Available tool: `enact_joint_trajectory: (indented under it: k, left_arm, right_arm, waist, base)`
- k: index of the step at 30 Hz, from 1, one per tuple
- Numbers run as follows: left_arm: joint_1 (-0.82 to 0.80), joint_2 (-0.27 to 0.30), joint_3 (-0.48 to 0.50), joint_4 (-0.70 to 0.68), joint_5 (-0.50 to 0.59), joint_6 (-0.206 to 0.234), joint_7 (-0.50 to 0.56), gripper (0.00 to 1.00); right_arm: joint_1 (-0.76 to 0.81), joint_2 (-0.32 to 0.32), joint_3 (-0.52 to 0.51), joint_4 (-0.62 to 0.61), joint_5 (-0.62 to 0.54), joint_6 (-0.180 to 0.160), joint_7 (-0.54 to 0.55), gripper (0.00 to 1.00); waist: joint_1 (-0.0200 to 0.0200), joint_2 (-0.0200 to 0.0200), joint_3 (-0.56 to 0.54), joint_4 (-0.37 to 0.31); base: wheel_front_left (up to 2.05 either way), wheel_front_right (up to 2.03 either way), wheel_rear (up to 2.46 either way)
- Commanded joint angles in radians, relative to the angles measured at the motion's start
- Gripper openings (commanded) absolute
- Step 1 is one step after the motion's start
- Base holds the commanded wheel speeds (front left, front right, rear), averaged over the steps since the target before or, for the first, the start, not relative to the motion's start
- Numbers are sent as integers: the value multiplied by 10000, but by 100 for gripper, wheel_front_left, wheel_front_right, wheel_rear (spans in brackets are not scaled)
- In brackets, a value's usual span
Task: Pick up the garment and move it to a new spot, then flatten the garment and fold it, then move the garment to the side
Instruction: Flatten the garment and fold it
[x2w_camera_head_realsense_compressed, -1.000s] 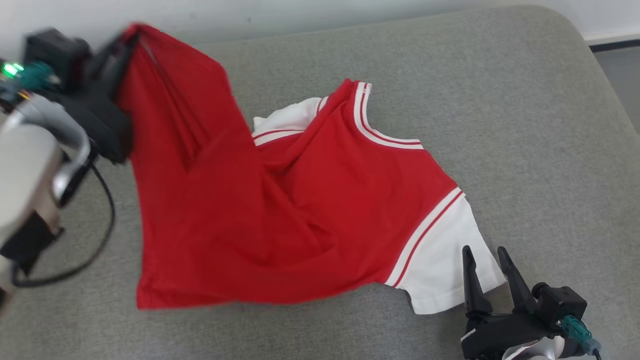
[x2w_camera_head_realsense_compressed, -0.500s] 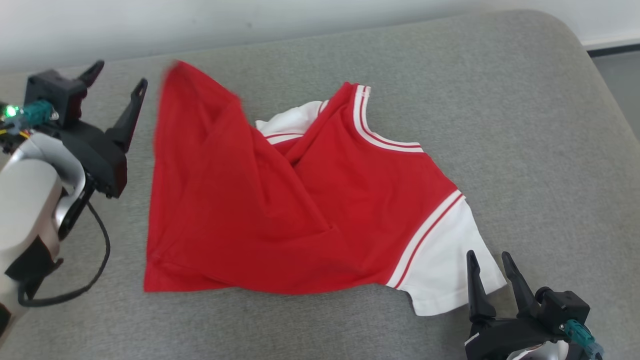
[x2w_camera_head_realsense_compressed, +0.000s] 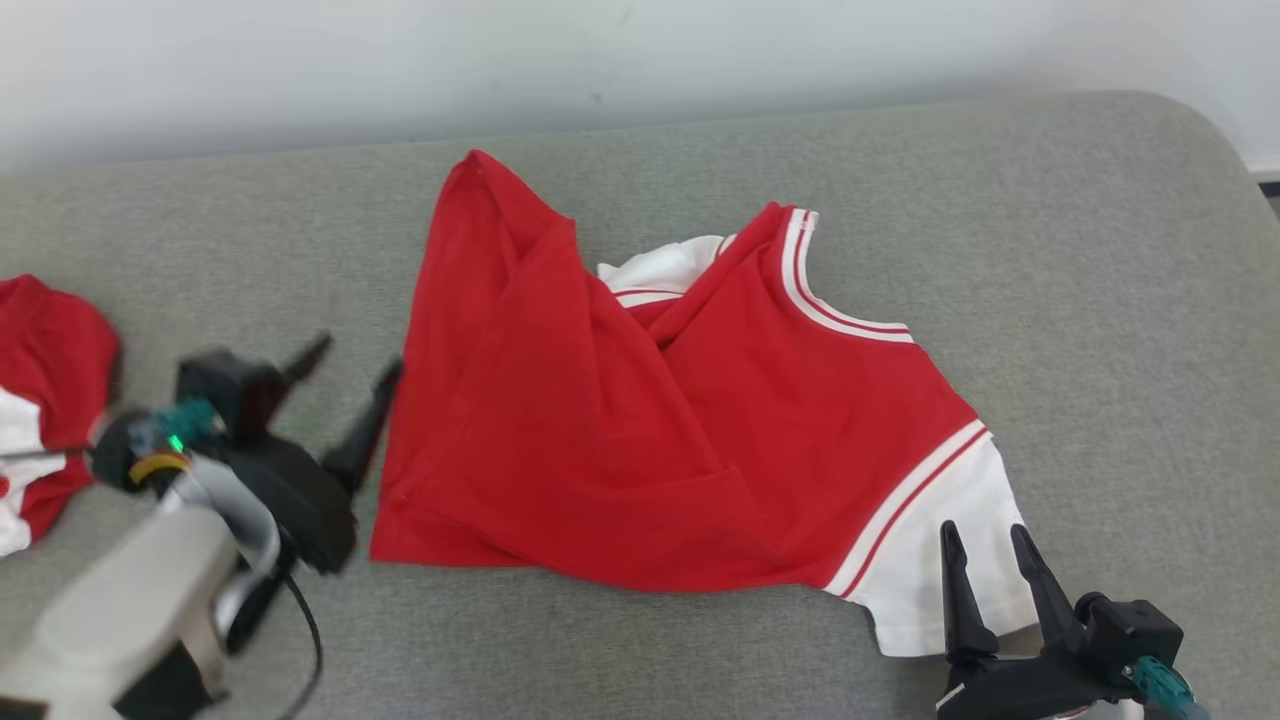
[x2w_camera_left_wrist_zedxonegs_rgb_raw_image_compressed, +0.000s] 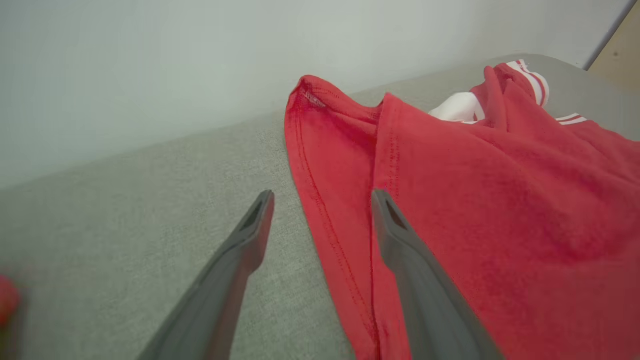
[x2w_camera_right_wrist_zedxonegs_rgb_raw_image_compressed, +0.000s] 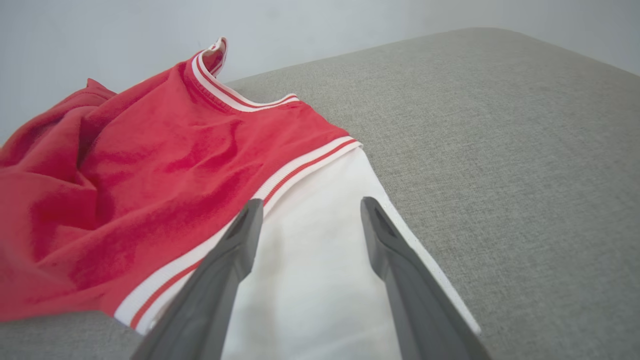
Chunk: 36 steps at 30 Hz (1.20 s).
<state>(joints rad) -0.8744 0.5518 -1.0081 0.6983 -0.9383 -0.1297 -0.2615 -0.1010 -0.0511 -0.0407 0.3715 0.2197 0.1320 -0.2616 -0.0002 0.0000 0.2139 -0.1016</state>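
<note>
The red-and-white garment (x2w_camera_head_realsense_compressed: 650, 420) lies rumpled mid-way across the grey cushion (x2w_camera_head_realsense_compressed: 1100, 300), with one hem corner flopped over and a sleeve tucked under, so it's nowhere near flat. The left gripper (x2w_camera_head_realsense_compressed: 360, 355) is coming down just beside the left hem, fingers spread wide and empty. The right gripper (x2w_camera_head_realsense_compressed: 982, 530) is at the white sleeve (x2w_camera_head_realsense_compressed: 930, 570), also spread and gripping nothing. My guess is they're lining up at opposite edges so they can tug it flat.
</note>
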Motion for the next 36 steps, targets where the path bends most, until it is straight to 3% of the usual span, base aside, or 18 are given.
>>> enact_joint_trajectory:
  k: [1,12,23,25,26,27,36]
  left_arm:
    - [364,-93,-26,-112,-178,66,-34,100]
    - [1685,-390,-521,-648,-506,310,601,100]
    - [2010,-271,-676,-1025,-642,449,898,100]
    - [2033,-249,-709,-1079,-726,451,1066,40]
    - [2008,-232,-702,-1126,-677,480,1010,34]
    - [2004,-238,-679,-1186,-673,496,941,0]
    - [2313,84,-521,-2248,-482,829,424,0]
  right_arm:
    - [147,18,-22,-19,-95,-28,-41,100]
    - [156,15,-169,-2,-203,-28,-41,100]
    - [206,16,-171,-28,-129,-28,-41,100]
    - [219,16,-135,-21,-78,-28,-41,100]
    - [222,16,-131,-12,-69,-28,-41,100]
    - [223,16,-138,-2,-70,-28,-41,100]
    - [495,15,-276,85,-143,-28,-41,100]
  waist:
    - [2,0,-126,188]
    - [2,0,-139,429]
    - [2,0,-72,313]
    - [2,0,-84,277]
    - [2,0,-94,265]
    - [2,0,-105,259]
    - [2,0,-499,572]
  base:
    - [0,0,0]
    - [0,0,0]
    - [0,0,0]
    - [0,0,0]
    - [0,0,0]
    - [0,0,0]
    - [0,0,0]
